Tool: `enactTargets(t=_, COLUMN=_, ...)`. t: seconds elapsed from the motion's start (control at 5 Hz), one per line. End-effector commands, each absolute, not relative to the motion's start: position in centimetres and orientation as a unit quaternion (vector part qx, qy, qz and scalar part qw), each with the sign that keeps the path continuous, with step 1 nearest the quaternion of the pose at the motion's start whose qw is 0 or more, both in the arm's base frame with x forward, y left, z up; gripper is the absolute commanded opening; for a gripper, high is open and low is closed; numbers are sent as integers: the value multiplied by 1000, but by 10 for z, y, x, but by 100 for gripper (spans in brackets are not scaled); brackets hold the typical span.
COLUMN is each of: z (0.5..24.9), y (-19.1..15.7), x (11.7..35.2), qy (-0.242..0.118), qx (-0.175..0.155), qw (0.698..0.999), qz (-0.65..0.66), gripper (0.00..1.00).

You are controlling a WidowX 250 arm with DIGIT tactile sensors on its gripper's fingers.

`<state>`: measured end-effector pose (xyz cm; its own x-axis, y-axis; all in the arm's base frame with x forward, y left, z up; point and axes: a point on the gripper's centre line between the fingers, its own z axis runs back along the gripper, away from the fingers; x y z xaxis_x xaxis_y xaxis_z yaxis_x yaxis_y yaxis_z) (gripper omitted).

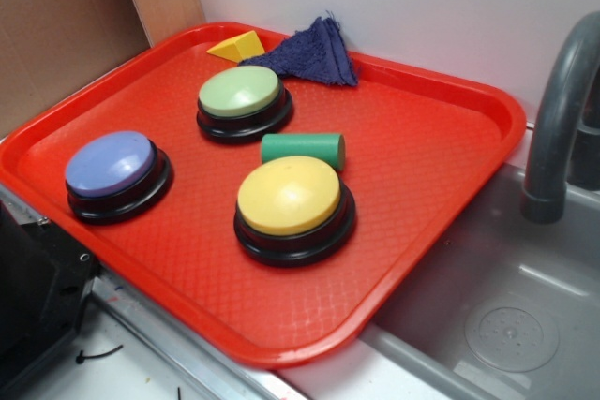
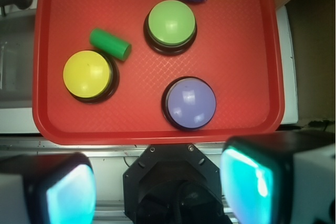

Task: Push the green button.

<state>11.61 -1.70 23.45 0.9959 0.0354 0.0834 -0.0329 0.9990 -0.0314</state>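
Claw (image 2: 157, 187) spread wide, well short of green button (image 2: 170, 23).

I see a red plastic tray (image 1: 441, 128) with a fine diamond-textured floor. On it the green button (image 1: 239, 93) has a smooth, matt plastic dome over a glossy black base. Behind that button lies a fuzzy, dark blue cloth (image 1: 314, 51).
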Motion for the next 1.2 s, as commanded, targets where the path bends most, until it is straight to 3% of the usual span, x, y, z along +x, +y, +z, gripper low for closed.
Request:
enactTargets(t=0.0, z=234, y=-17, x=116, qy=-42, qx=-15, qw=999, qz=17, gripper=100)
enactTargets(t=0.2, z=195, y=-22, x=166, qy=-55, qx=29, qw=998, qz=2, gripper=100)
enactTargets(t=0.4, z=170, y=-25, x=217, qy=-83, qx=18, qw=996, qz=-31, gripper=100)
enactTargets(t=0.6, z=136, y=-18, x=248, qy=-74, qx=26, qw=996, qz=-31, gripper=100)
enactTargets(t=1.0, z=91, y=9, x=261, qy=-65, qx=31, qw=997, qz=6, gripper=100)
